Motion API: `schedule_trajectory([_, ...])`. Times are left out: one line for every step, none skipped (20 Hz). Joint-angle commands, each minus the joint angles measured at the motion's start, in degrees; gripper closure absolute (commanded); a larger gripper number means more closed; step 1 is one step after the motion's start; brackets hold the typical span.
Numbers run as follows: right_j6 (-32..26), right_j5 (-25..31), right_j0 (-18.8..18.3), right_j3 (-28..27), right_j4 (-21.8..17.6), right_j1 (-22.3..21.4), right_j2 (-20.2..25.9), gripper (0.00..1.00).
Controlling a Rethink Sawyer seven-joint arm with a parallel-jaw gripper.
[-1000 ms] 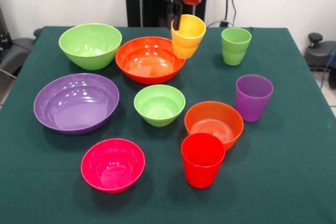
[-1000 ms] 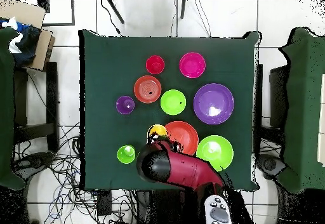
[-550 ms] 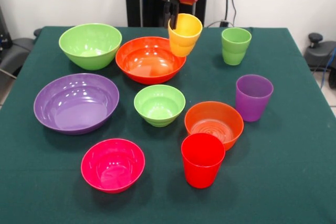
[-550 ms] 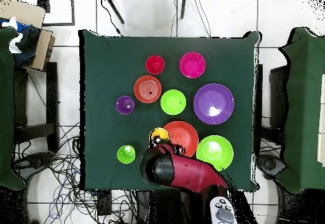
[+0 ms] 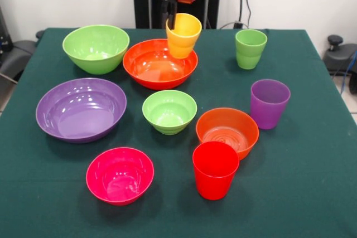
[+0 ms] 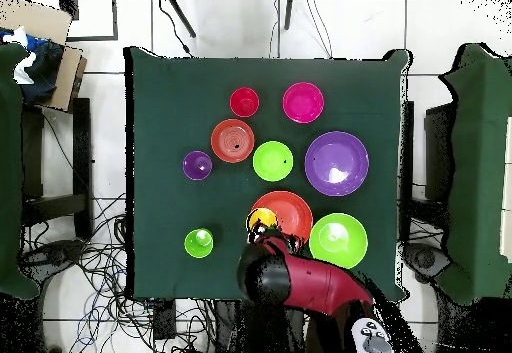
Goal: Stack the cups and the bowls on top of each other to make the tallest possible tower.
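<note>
My gripper (image 5: 171, 22) is shut on the rim of the yellow cup (image 5: 183, 36), which hangs tilted above the right edge of the large orange bowl (image 5: 159, 63). From above, only a sliver of the yellow cup (image 6: 259, 219) shows past the arm, at the large orange bowl's (image 6: 288, 212) rim. On the table stand the large lime green bowl (image 5: 96, 47), large purple bowl (image 5: 81, 108), small lime green bowl (image 5: 169, 111), small orange bowl (image 5: 227, 131), magenta bowl (image 5: 119, 174), red cup (image 5: 215, 169), purple cup (image 5: 269, 103) and light green cup (image 5: 250, 48).
A dark green cloth covers the table (image 5: 312, 193). The red arm (image 6: 300, 284) reaches in over the table's edge in the overhead view. Chairs and cables lie around the table; a cardboard box (image 6: 55, 64) sits off one corner.
The gripper has carried the yellow cup leftward in the front view, from beside the large orange bowl to above its right rim.
</note>
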Motion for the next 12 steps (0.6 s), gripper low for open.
schedule_trajectory([4.83,-4.11,-1.54,2.75,-5.39,1.86,5.74,1.0])
schedule_trajectory([4.86,-4.04,-1.74,2.81,-5.63,1.78,5.83,1.0])
schedule_trajectory([4.93,-4.17,-1.83,2.88,-5.91,1.79,5.75,1.0])
schedule_trajectory([4.99,-4.27,-1.92,2.82,-6.11,1.92,5.73,1.0])
schedule_trajectory([5.2,-4.76,-1.8,2.75,-6.35,2.24,5.53,1.0])
schedule_trajectory([5.35,-5.09,-1.78,2.58,-6.46,2.6,5.48,1.0])
schedule_trajectory([5.53,-5.37,-1.65,2.41,-6.51,2.85,5.34,1.0])
schedule_trajectory([5.66,-5.47,-1.48,2.17,-6.5,3.03,5.2,1.0])
schedule_trajectory([5.8,-5.62,-1.27,1.96,-6.5,3.23,5.02,1.0])
schedule_trajectory([6.0,-6.06,-0.99,1.86,-6.57,3.56,4.75,1.0])
schedule_trajectory([6.12,-6.35,-0.87,1.66,-6.62,3.9,4.64,1.0])
schedule_trajectory([6.23,-6.77,-0.68,1.48,-6.7,4.28,4.45,1.0])
